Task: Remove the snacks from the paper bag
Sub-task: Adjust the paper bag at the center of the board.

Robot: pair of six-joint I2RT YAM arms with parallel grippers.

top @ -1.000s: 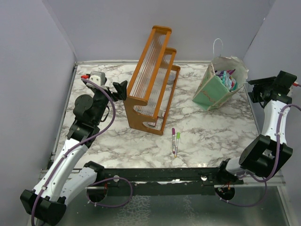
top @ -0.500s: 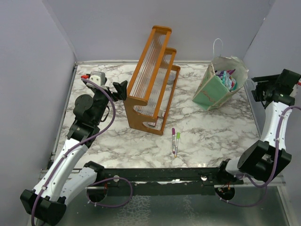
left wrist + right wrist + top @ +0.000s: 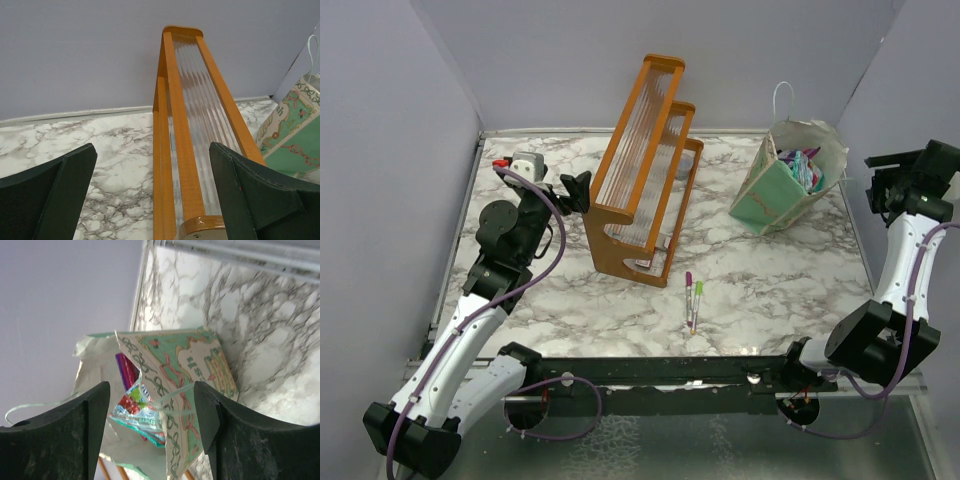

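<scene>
The left pincer (image 3: 578,190) hangs just beside the orange wooden rack (image 3: 645,165), its fingers spread apart and holding nothing. Two marker pens (image 3: 693,293) lie on the marble surface (image 3: 760,280), nearer the arm bases. Toward the far right the paper bag (image 3: 772,195) stands tilted, mouth open, with the snacks (image 3: 807,165) inside. The right pincer (image 3: 873,180) hovers near its right side, fingers apart, empty.

Both arms up, jaws parted and empty
Left arm (image 3: 470,330) reaches forward from its base, elbow bent, wrist about level; left jaws spread wide, pointing toward the back wall; right arm (image 3: 908,262) stands tall at the right edge, forearm near upright, wrist bent leftward; right jaws spread apart, gripping nothing
</scene>
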